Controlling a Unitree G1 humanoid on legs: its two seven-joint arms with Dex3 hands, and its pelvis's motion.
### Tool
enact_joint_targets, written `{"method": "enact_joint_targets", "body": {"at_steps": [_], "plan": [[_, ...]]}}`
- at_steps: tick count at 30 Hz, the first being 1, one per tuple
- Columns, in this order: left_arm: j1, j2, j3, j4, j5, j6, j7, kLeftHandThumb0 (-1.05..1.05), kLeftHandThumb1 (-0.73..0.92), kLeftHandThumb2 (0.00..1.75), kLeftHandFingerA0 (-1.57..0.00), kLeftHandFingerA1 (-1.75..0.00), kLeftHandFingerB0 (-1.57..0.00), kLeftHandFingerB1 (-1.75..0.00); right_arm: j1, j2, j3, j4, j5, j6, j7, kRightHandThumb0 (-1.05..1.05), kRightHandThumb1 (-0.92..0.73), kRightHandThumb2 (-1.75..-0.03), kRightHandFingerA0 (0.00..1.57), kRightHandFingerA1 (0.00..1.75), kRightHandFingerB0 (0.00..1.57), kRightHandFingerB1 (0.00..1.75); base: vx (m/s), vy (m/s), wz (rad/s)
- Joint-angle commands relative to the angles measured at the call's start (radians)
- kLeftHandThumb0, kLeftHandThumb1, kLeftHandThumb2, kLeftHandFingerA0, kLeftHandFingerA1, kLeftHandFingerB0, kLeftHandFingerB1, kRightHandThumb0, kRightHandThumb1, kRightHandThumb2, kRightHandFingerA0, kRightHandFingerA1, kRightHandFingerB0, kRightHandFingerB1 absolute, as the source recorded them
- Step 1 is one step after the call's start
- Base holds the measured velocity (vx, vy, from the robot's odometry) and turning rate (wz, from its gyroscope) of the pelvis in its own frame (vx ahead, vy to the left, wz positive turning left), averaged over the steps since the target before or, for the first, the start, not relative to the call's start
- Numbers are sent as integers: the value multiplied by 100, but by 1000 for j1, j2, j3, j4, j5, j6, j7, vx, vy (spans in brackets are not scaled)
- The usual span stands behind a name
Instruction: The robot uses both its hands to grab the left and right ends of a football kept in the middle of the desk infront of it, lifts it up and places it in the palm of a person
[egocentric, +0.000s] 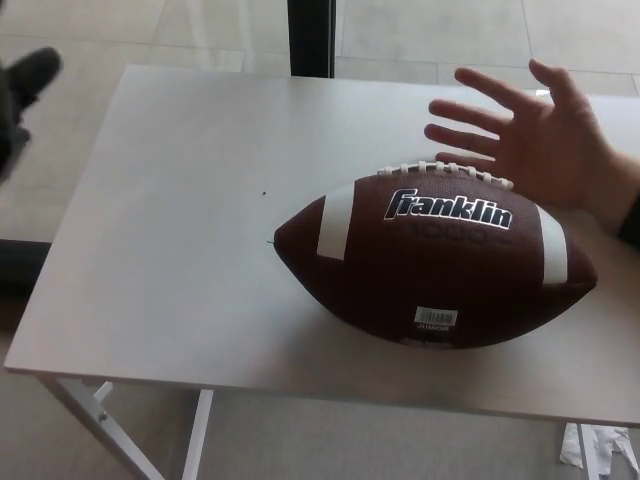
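Observation:
A brown Franklin football (436, 262) with white stripes and white laces lies on its side on the pale desk (170, 250), right of the middle. A person's open hand (530, 140) hovers palm up just behind the ball's right half, fingers spread toward the left. My left hand (22, 95) shows as a blurred black shape at the picture's upper left edge, beyond the desk's left side and far from the ball. My right hand is out of the picture.
A dark vertical post (310, 37) stands behind the desk's far edge. White desk legs (110, 425) show below the front left corner. A dark object (20, 268) lies on the floor at the left.

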Motion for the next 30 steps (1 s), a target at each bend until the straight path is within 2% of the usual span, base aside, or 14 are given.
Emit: {"method": "enact_joint_targets", "body": {"at_steps": [1,5,8,9,10,11,15,18,20,21,22,23,28,30], "plan": [[58,-14,-124,0,98,131,46,-83,78,116,-17,-53,-3,-41,10,48,56,18,-2,102,-54,-83,-83,-65,47,42,32,31,0,0,0],[77,-54,-164,36,107,110,59,-87,92,76,-21,-47,-10,-33,11,50,97,66,-48,98,-78,-79,-66,-105,46,55,23,44,0,0,0],[106,-47,-208,44,141,96,43,-87,80,118,-10,-52,-4,-40,18,65,111,96,-46,91,-83,-78,-84,-66,54,45,31,30,0,0,0],[112,-50,-215,46,144,89,42,-37,48,112,-2,-52,0,-50,13,72,110,103,-42,100,-96,-80,-82,-65,56,47,35,31,0,0,0],[115,-51,-222,50,149,86,42,-91,92,79,-16,-48,-10,-33,13,72,122,112,-61,90,-104,-81,-83,-66,57,47,35,31,0,0,0],[123,-56,-231,54,154,80,41,-90,92,79,-17,-49,-12,-35,12,71,131,127,-76,92,-113,-85,-70,-105,49,56,27,45,0,0,0],[140,-66,-247,58,162,81,37,-90,92,80,-18,-51,-11,-35,18,82,159,148,-111,71,-141,-77,-84,-66,58,43,34,31,0,0,0],[153,-61,-267,65,184,75,36,-92,92,80,-16,-53,-13,-35,25,70,185,182,-126,66,-120,-78,-70,-106,48,56,21,44,0,0,0],[167,-72,-270,77,188,64,43,-91,91,78,-21,-55,-18,-37,41,83,199,204,-134,37,-114,-80,-88,-67,52,39,31,30,0,0,0],[169,-73,-273,86,194,53,41,-89,92,79,-20,-53,-14,-35,46,89,206,206,-142,34,-122,-82,-71,-106,47,54,24,45,0,0,0],[170,-72,-277,97,208,42,43,-85,78,116,-17,-56,-7,-42,50,97,218,202,-154,40,-135,-82,-88,-67,56,41,31,30,0,0,0],[170,-76,-279,104,213,41,46,-89,92,81,-21,-52,-10,-30,55,106,223,197,-154,47,-143,-82,-87,-67,55,40,33,31,0,0,0],[157,-125,-281,142,204,49,45,-86,80,116,-13,-54,-5,-36,82,173,252,193,-146,12,-147,-93,-75,-109,49,54,31,46,0,0,0],[150,-169,-279,161,192,58,59,-93,92,80,-18,-51,-9,-27,100,207,287,179,-168,-7,-156,-91,-77,-111,48,55,30,46,0,0,0]]}}
